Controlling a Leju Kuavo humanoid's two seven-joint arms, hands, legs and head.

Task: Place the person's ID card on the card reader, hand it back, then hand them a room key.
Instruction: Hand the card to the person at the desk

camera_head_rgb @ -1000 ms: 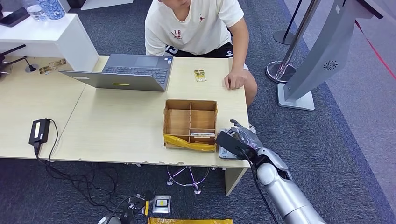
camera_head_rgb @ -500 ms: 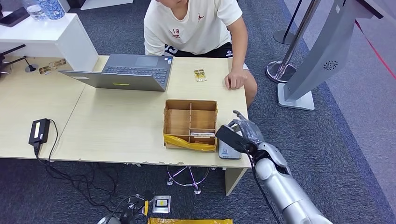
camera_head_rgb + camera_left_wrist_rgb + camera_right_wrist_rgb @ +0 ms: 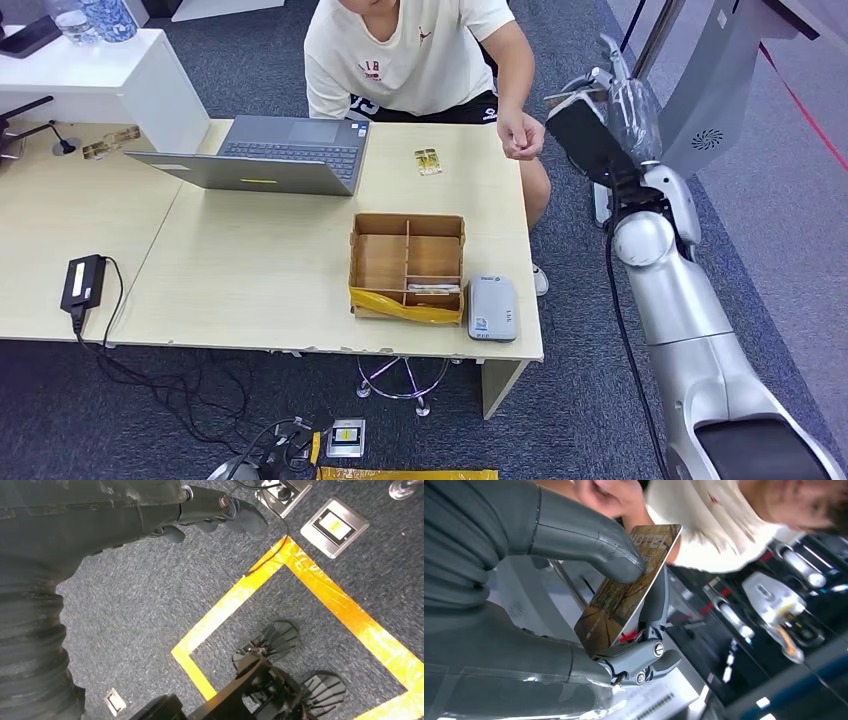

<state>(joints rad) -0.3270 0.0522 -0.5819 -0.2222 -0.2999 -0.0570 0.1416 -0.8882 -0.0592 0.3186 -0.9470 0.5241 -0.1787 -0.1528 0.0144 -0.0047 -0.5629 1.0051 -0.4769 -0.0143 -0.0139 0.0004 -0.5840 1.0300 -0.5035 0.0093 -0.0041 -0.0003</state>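
Note:
My right hand is raised beyond the table's far right corner, close to the person's lifted hand. It pinches a brown card printed "HOTEL" between the thumb and fingers. The grey card reader lies bare at the table's front right, beside the cardboard divider box. A small yellowish card lies on the table in front of the person. My left hand hangs over the carpet and holds nothing.
An open laptop sits at the table's far side in front of the seated person. A black power adapter lies at the left. A grey kiosk stand and stanchion base stand to the right.
My right arm rose from beside the card reader at the table's front edge and swung up toward the person, carrying the card. The person's hand lifted off the table.

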